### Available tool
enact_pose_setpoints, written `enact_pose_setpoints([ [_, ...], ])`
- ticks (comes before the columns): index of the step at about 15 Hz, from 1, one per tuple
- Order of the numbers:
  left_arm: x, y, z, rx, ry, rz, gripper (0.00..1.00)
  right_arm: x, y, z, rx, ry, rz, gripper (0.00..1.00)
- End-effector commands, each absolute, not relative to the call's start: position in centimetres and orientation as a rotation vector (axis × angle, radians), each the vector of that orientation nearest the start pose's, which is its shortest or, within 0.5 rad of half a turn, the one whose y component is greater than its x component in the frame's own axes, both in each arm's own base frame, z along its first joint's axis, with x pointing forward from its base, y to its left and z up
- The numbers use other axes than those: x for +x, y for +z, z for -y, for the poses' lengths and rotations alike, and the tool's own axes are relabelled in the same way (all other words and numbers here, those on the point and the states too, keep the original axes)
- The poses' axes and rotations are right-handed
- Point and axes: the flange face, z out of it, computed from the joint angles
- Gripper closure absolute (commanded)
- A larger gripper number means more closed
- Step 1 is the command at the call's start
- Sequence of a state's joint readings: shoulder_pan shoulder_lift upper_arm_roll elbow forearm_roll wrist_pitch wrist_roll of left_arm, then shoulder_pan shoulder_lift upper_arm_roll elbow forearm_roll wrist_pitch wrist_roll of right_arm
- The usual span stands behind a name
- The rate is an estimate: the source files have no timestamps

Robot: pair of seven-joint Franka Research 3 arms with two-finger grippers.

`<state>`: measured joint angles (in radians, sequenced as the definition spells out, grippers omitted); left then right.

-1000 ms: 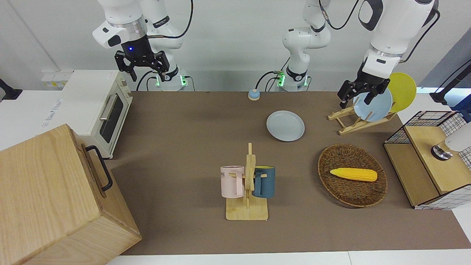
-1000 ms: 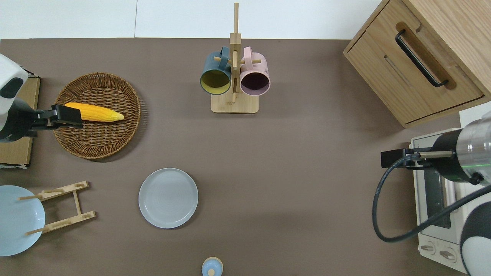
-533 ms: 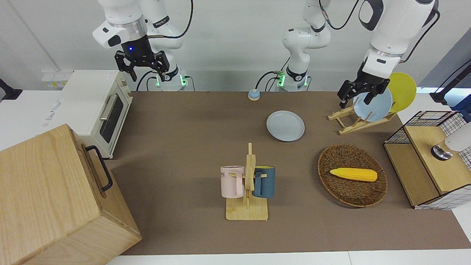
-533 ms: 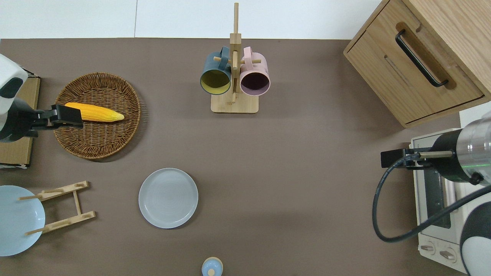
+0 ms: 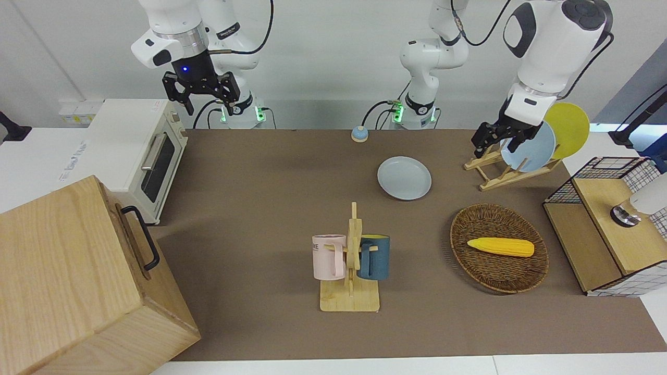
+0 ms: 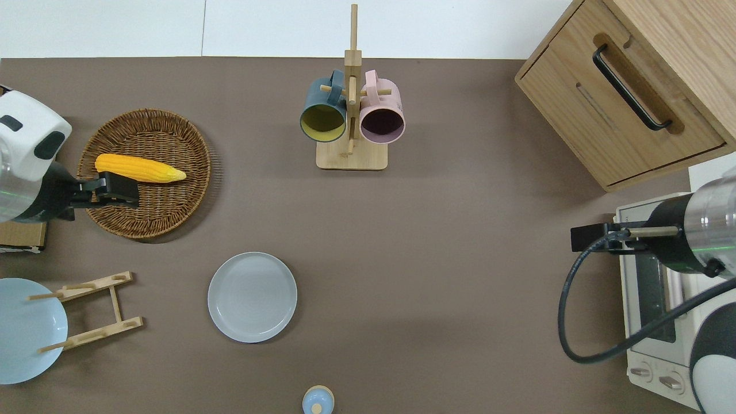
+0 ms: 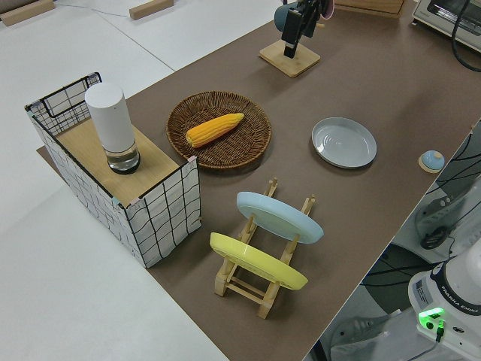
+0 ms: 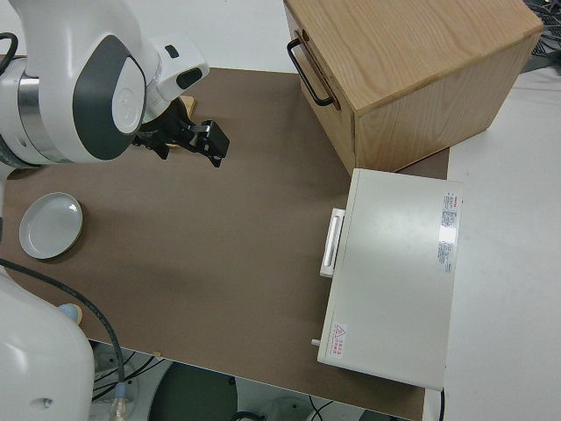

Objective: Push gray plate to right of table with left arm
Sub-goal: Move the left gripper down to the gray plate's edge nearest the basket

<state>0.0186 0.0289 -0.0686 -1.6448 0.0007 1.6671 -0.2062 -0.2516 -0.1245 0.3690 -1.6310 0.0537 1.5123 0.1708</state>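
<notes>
The gray plate [image 5: 404, 178] [image 6: 252, 297] [image 7: 344, 142] lies flat on the brown table [image 6: 460, 259], between the mug rack and the robots. My left gripper [image 5: 495, 147] [image 6: 118, 190] hangs in the air, open and holding nothing. In the overhead view it is over the wicker basket's rim, next to the corn and well apart from the plate. The right arm is parked, and its gripper [image 5: 208, 99] is open.
A wicker basket [image 6: 172, 213] holds a corn cob [image 6: 140, 168]. A wooden rack [image 5: 500, 174] carries a sky-blue plate [image 5: 534, 151] and a yellow one [image 5: 570, 127]. The mug rack [image 6: 351, 115], a wooden cabinet [image 5: 78, 281], a toaster oven [image 5: 140, 151], a wire-sided box [image 5: 604, 224] and a small blue knob [image 6: 317, 399] also stand on the table.
My left gripper has shifted slightly toward the robots and the table's middle, clearing the corn in the overhead view. The gray plate and the right arm have not moved.
</notes>
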Motion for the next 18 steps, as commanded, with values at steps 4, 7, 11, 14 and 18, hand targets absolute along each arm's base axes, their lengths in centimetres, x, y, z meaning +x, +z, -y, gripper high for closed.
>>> enact_pose_setpoints([
  [4, 55.2, 50.4, 2.7, -3.133, 0.127, 0.239, 0.01, 49.8, 65.2, -7.8, -3.122, 0.012, -0.115, 0.005],
  [7, 53.6, 47.1, 2.7, -3.125, 0.179, 0.238, 0.01, 49.8, 65.2, -7.8, -3.122, 0.012, -0.115, 0.005],
  [11, 52.4, 43.1, 2.5, -3.119, 0.222, 0.242, 0.02, 49.8, 65.2, -7.8, -3.122, 0.012, -0.115, 0.005],
  [14, 51.2, 40.5, 2.8, -3.139, 0.295, 0.267, 0.03, 49.8, 65.2, -7.8, -3.122, 0.012, -0.115, 0.005],
  [18, 49.3, 38.8, 3.5, -3.155, 0.300, 0.274, 0.03, 49.8, 65.2, -7.8, -3.122, 0.014, -0.115, 0.005],
])
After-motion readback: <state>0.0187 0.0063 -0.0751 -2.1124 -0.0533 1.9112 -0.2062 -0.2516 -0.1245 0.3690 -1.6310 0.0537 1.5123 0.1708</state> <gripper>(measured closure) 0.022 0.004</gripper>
